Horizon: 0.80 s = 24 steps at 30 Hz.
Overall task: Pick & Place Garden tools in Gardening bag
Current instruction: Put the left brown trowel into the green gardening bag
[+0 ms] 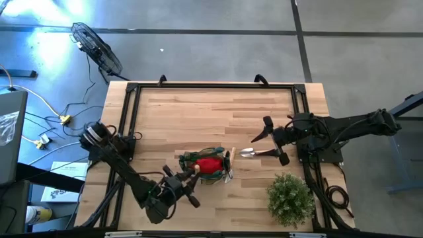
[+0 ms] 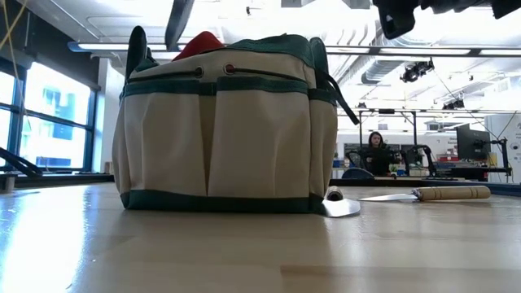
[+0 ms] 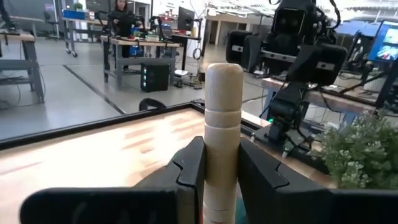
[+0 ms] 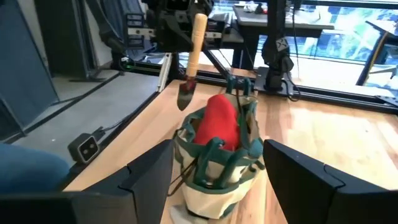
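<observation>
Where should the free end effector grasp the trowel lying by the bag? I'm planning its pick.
Grip the trowel by its pale wooden handle, coming straight down from above: it lies flat, clear of the bag, handle toward the open right end effector.

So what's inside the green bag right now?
A red glove-like piece sticks up out of the gardening bag. Anything beneath it is hidden. One trowel hangs above the rim in the left gripper, not yet inside.
</observation>
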{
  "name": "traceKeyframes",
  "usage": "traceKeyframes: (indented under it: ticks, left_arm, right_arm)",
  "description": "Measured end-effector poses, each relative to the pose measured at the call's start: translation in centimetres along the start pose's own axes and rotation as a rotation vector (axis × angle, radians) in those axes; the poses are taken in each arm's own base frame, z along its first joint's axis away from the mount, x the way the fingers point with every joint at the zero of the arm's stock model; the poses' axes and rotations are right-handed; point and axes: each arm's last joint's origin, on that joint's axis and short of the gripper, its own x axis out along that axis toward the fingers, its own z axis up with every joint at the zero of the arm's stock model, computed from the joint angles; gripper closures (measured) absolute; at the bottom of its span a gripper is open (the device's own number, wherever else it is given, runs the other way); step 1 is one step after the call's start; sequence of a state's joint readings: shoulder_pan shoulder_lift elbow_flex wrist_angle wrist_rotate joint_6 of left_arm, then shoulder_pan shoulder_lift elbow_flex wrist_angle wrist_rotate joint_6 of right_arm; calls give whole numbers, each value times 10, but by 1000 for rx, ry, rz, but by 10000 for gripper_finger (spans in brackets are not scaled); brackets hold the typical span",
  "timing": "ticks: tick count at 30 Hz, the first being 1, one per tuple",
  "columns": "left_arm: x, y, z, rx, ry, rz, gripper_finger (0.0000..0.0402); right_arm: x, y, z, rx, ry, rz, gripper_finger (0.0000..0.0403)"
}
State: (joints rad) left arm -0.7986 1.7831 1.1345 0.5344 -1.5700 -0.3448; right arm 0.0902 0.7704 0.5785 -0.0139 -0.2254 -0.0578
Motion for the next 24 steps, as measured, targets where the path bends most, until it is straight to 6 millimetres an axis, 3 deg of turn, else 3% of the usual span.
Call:
traceKeyframes:
  ticks: [4,11,16,24]
  left_arm:
    - [0,-5,2,36,0,1,341]
    - [5,-33,14,139,-2,13,341]
    - [14,-51,11,194,-5,33,341]
    - [17,-57,12,258,-4,42,341]
  right_arm:
    - [0,1,0,0,-3,45,163]
    - [0,2,-2,10,21,53,163]
    - [0,2,-5,36,50,73,163]
    - [0,4,-7,75,71,123,163]
